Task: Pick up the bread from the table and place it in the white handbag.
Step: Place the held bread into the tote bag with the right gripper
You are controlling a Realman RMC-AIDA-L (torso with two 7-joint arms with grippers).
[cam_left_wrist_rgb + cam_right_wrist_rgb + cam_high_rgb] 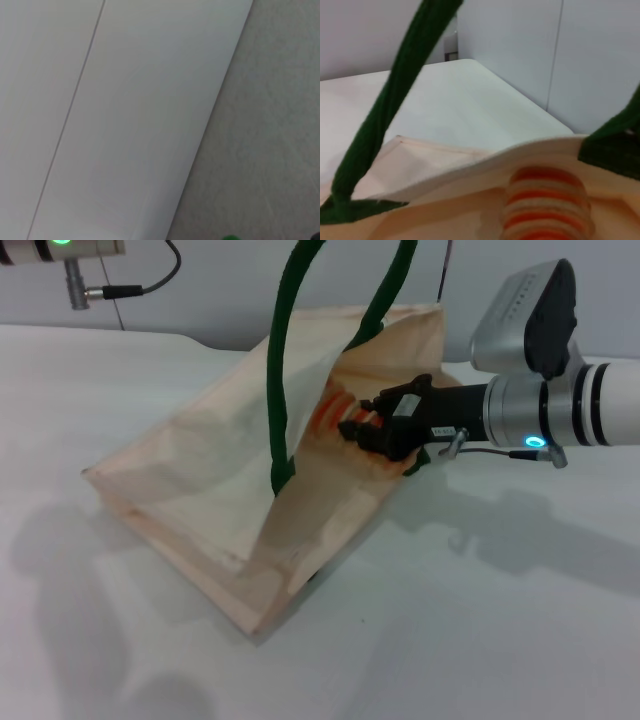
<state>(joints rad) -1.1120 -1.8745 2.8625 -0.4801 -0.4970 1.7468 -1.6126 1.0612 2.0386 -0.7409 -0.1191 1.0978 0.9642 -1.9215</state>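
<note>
Bag: the white handbag (215,475) sits on the table (480,620), leaning, with its mouth open toward the right arm.
Handles: two dark green rope handles (278,380) go up from the bag's mouth (something out of view holds them up).
Bread: the bread (335,412) is just inside the bag's mouth, up off the table; its orange stripes (547,197) show over the bag's rim.
Right claw: the right gripper (362,426) reaches into the bag's mouth, with its black fingers (385,400) closed around the bread.
Left arm: only a bit of it shows, far above the bag at the back; I cannot tell how its claw is.
</note>
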